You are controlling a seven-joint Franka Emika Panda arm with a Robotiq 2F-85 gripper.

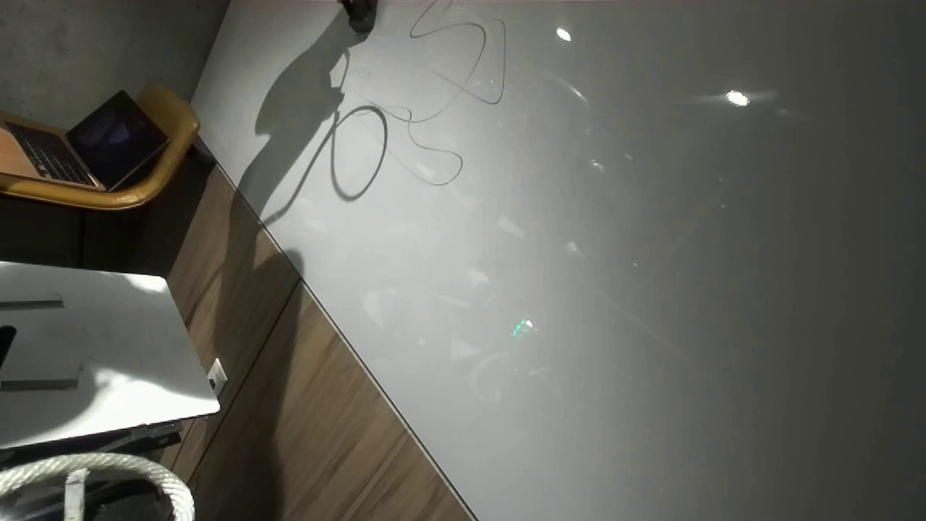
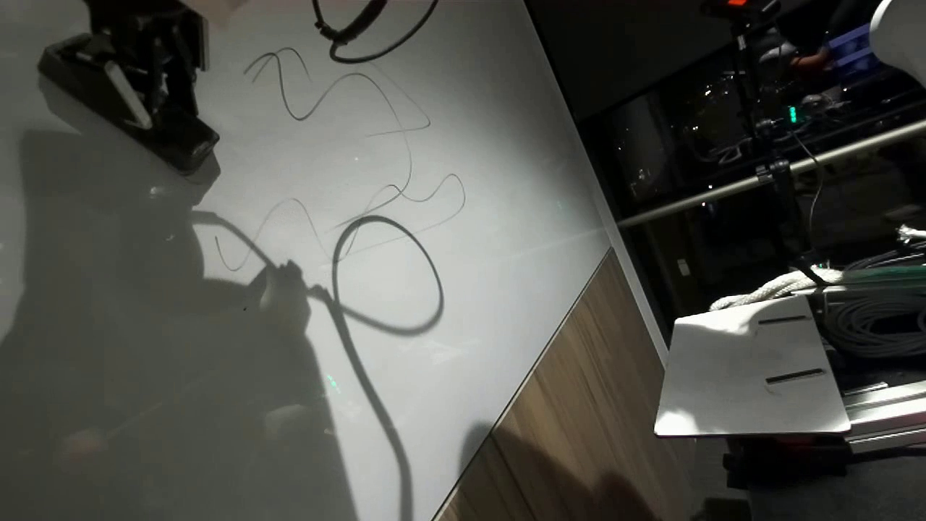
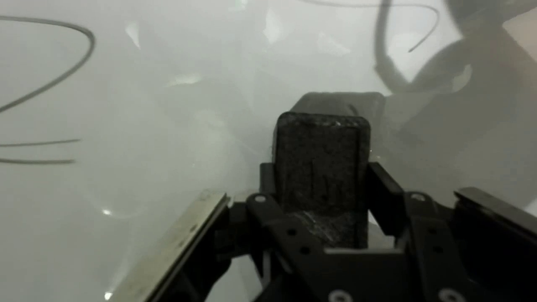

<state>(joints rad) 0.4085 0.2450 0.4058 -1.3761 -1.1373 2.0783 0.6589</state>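
My gripper (image 3: 323, 184) is shut on a dark, rectangular block (image 3: 323, 155) with a worn, scuffed face. One finger presses each long side of the block. In an exterior view the gripper (image 2: 155, 79) holds the block (image 2: 184, 148) tilted at the upper left, close to a glossy white surface (image 2: 506, 210). I cannot tell whether the block touches the surface. In an exterior view only a dark tip (image 1: 360, 16) shows at the top edge. Thin, dark, wavy lines (image 2: 409, 145) lie on the surface near the block. They also show in the wrist view (image 3: 63, 77).
The arm and a looped cable (image 2: 354, 32) cast broad shadows on the surface. Wood panelling (image 1: 347, 405) borders the white surface. Beyond it are a grey board (image 1: 94, 347), a laptop (image 1: 116, 141) on a yellow chair (image 1: 163, 119), and white rope (image 1: 145, 467).
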